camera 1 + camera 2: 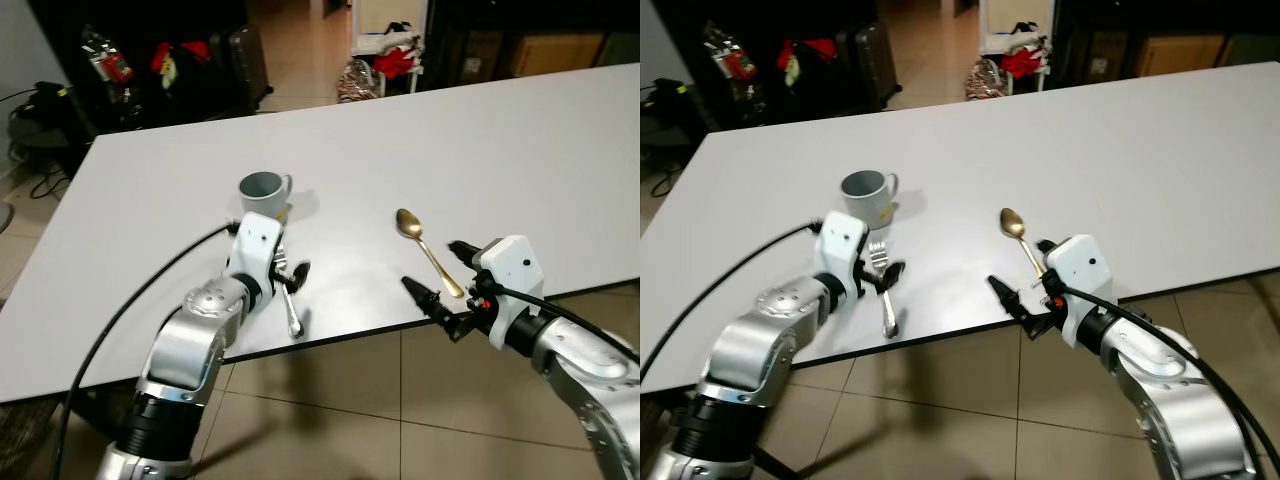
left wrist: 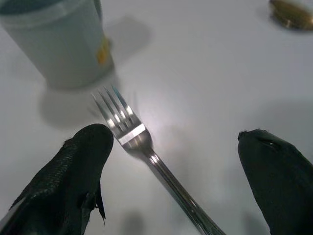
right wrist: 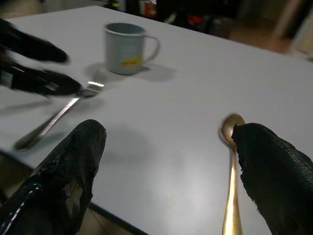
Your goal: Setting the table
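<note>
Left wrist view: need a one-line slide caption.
Open left gripper straddles a silver fork lying on the white table, tines toward the grey mug.

- The large white rectangular table (image 1: 480, 130) is evenly and brightly lit from above; the room behind it is dim.
- The pale blue ceramic mug (image 1: 263, 193) throws a soft shadow toward the robot's right.
- A bright glare sits on the silver metal fork (image 2: 146, 147) in the left wrist view.
- In the wrist views the black fingers (image 3: 63, 176) close to the lens are fairly sharp, and the background is blurred.
</note>
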Motion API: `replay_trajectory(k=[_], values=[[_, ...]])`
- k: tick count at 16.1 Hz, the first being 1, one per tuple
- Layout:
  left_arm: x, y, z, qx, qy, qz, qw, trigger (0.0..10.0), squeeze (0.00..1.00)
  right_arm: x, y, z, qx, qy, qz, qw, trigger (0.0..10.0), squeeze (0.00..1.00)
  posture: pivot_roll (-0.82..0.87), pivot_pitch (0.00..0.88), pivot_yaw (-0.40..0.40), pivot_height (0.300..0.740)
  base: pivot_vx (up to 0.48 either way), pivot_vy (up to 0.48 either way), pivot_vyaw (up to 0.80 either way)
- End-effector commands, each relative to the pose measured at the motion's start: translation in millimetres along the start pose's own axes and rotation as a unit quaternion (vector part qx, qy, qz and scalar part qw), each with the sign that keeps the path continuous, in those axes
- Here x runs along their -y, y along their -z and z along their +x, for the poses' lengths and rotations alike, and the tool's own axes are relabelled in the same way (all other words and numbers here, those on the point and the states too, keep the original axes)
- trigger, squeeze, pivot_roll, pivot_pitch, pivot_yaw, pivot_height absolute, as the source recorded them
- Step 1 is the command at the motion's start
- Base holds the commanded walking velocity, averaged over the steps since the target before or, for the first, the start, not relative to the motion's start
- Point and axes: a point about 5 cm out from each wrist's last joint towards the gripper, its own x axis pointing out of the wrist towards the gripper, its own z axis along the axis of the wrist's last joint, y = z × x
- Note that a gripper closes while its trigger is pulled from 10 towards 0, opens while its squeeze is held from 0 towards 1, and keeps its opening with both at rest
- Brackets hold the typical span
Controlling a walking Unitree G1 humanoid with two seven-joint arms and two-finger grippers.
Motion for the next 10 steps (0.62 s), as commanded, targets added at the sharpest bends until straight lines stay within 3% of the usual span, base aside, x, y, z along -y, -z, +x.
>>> replay_trajectory(k=[1,4,5,6,8,10], values=[[-7.5,3,-0.4,-0.016,-0.016,-0.023,0.999,10.0,0.00,-6.0,-5,-3.0,0.005,-0.033,-0.010,0.999,10.0,0.00,-0.15,0.040,0.113,0.740,0.000,0.000,0.00],[-5.9,8,-0.4,-0.033,-0.011,-0.046,0.998,10.0,0.00,-6.1,-6,-5.6,-0.002,-0.050,-0.014,0.999,10.0,0.00,-0.14,0.046,0.098,0.740,0.000,0.000,0.00],[-2.8,12,-0.2,-0.048,-0.006,-0.059,0.997,9.3,0.00,-10.3,-6,-5.9,-0.009,-0.082,-0.018,0.996,10.0,0.00,-0.14,0.053,0.094,0.740,0.000,0.000,0.00],[-1.1,16,0.5,-0.060,-0.006,-0.060,0.996,6.6,0.00,-12.6,-5,-6.2,-0.013,-0.095,-0.019,0.995,10.0,0.00,-0.13,0.052,0.093,0.740,0.000,0.000,0.00],[1.7,17,1.9,-0.060,-0.002,-0.065,0.996,4.9,0.00,-15.0,-6,-7.1,-0.015,-0.110,-0.018,0.994,10.0,0.00,-0.13,0.051,0.094,0.740,0.000,0.000,0.00],[3.1,15,8.5,-0.056,0.003,-0.092,0.994,4.9,0.00,-16.3,-6,-7.5,-0.017,-0.120,-0.018,0.992,10.0,0.00,-0.13,0.050,0.101,0.740,0.000,0.000,0.00]])
